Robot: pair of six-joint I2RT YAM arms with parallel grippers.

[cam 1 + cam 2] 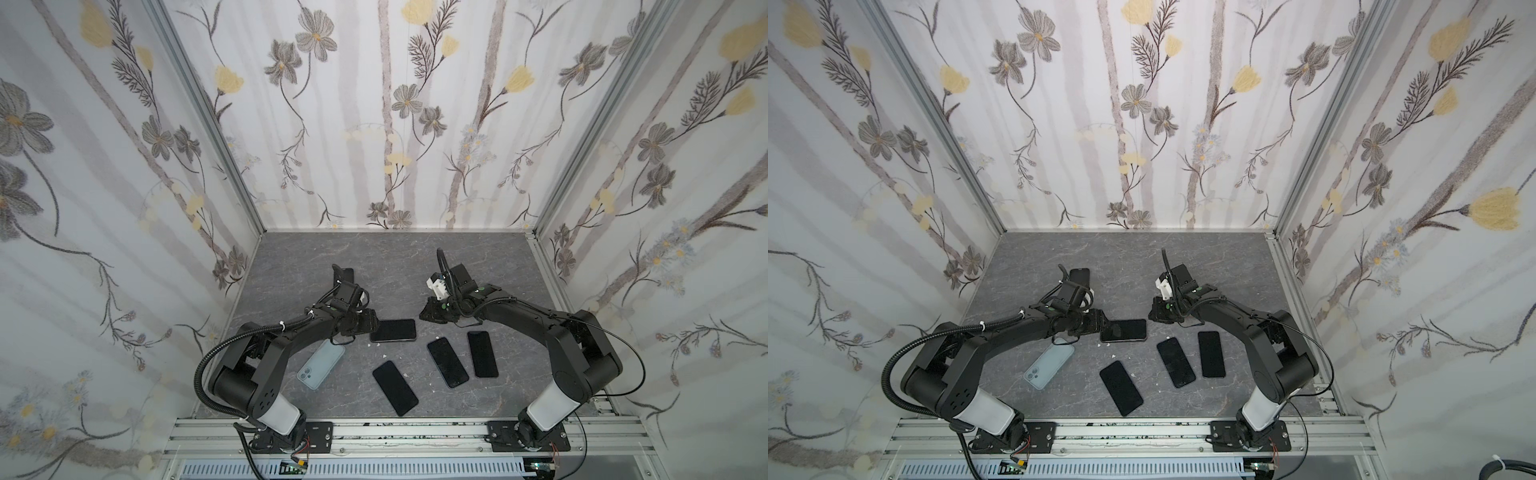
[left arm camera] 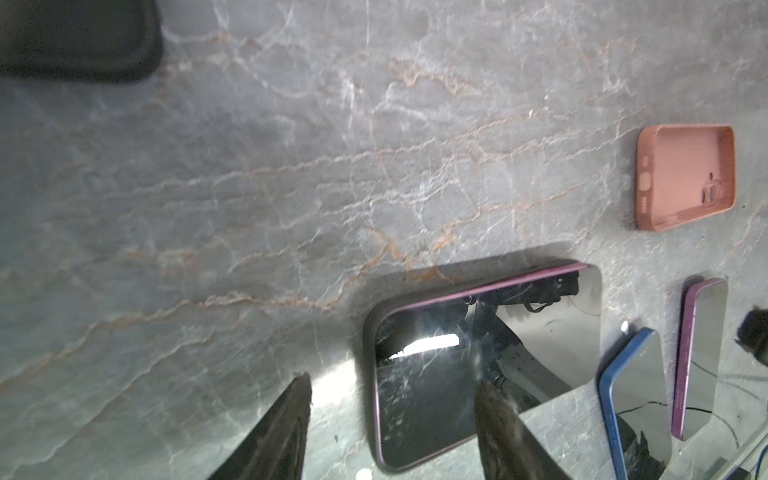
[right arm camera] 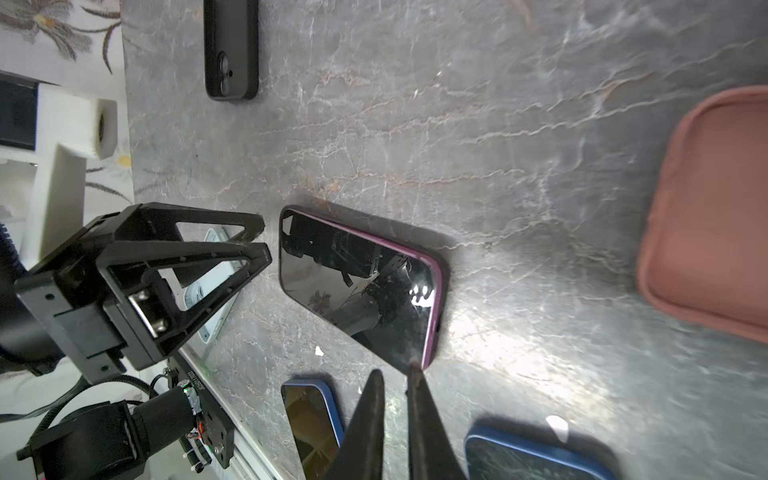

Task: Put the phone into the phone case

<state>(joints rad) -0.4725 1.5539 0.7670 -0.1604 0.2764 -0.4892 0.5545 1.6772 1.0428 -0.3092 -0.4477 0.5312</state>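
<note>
Looking down, I see both arms bent inward at the elbow. Left fingers (image 2: 291,424) spread at the left end of the phone (image 1: 395,330), mid surface (image 1: 374,257); right fingers (image 3: 368,424) nearly pressed together, empty, at its far right corner. Only the wrist views show the pink case (image 2: 685,178), farther right.

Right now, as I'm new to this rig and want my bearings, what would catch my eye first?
The flowered wallpaper on the booth's walls dominates. On the grey marble table, the left end effector and right end effector sit at opposite ends of a purple-edged phone in the middle, with three dark phones lying screen up nearer the front.
</note>
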